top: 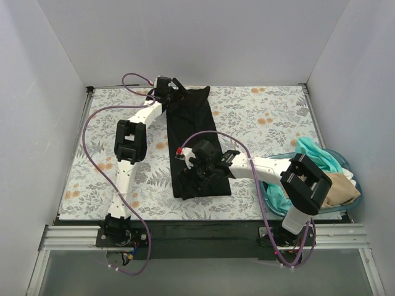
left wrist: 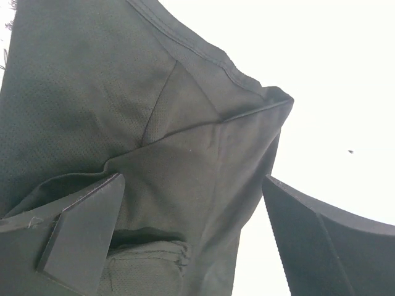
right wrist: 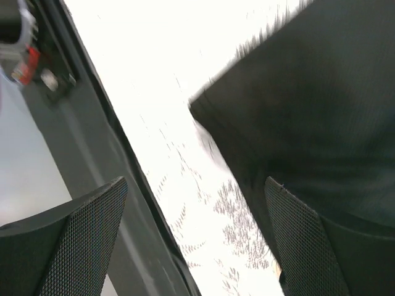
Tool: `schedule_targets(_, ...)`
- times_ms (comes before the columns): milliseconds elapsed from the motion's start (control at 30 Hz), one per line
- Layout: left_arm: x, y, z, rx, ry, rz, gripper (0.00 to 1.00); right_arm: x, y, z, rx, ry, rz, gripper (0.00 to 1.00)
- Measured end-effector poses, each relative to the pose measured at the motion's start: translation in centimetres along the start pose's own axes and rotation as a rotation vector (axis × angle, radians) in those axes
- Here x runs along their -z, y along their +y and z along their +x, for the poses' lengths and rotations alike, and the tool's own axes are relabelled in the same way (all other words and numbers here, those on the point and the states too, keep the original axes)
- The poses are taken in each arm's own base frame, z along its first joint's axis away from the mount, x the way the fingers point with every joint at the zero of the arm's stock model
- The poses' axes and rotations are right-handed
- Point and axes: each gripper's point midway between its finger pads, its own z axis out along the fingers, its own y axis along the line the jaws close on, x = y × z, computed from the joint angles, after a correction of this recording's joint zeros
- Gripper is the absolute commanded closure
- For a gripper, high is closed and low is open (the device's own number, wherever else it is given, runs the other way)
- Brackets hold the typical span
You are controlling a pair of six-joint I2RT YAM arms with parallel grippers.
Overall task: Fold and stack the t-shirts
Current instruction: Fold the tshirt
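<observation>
The black t-shirt [top: 194, 132] lies as a long narrow strip on the floral table, running from the far middle towards the front edge. My left gripper [top: 178, 91] is open at its far end, with the cloth's hemmed corner [left wrist: 185, 154] between the spread fingers [left wrist: 86, 234]. My right gripper [top: 196, 176] is open over the near end, above the shirt's corner [right wrist: 321, 105] and bare table. Teal [top: 311, 151], tan [top: 339, 188] and white [top: 350, 174] shirts lie bunched in the tub.
A translucent blue plastic tub [top: 267, 198] stands at the front right beside the right arm. The table's black front edge [top: 197, 225] runs just below the shirt and shows in the right wrist view [right wrist: 105, 148]. White walls enclose the table.
</observation>
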Motion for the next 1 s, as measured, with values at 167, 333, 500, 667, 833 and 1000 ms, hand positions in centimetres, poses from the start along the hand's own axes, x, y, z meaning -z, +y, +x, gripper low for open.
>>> schedule_targets(167,0.1,-0.6,0.1,0.039,0.023,0.032,0.04,1.0,1.1,-4.5,0.060,-0.078,0.010,0.02)
schedule_targets(333,0.6,-0.9,0.2,0.027,0.044,0.047,0.04,1.8,0.4,-6.5,0.078,-0.132,0.091,0.02)
schedule_targets(500,2.6,-2.6,0.2,-0.045,0.057,0.057,0.04,3.4,-1.8,-5.3,0.042,-0.130,0.208,0.02)
schedule_targets(667,10.0,-7.6,-1.4,-0.135,0.020,0.130,0.03,5.3,-4.1,-2.3,-0.025,-0.110,0.299,0.03)
schedule_targets(833,20.3,-10.8,-1.8,-0.198,-0.054,0.202,0.03,5.8,-6.2,0.3,-0.081,-0.064,0.375,0.17)
schedule_targets(1000,26.9,-5.4,4.0,-0.188,-0.031,0.152,0.03,5.8,-7.5,1.8,-0.123,-0.029,0.418,0.40)
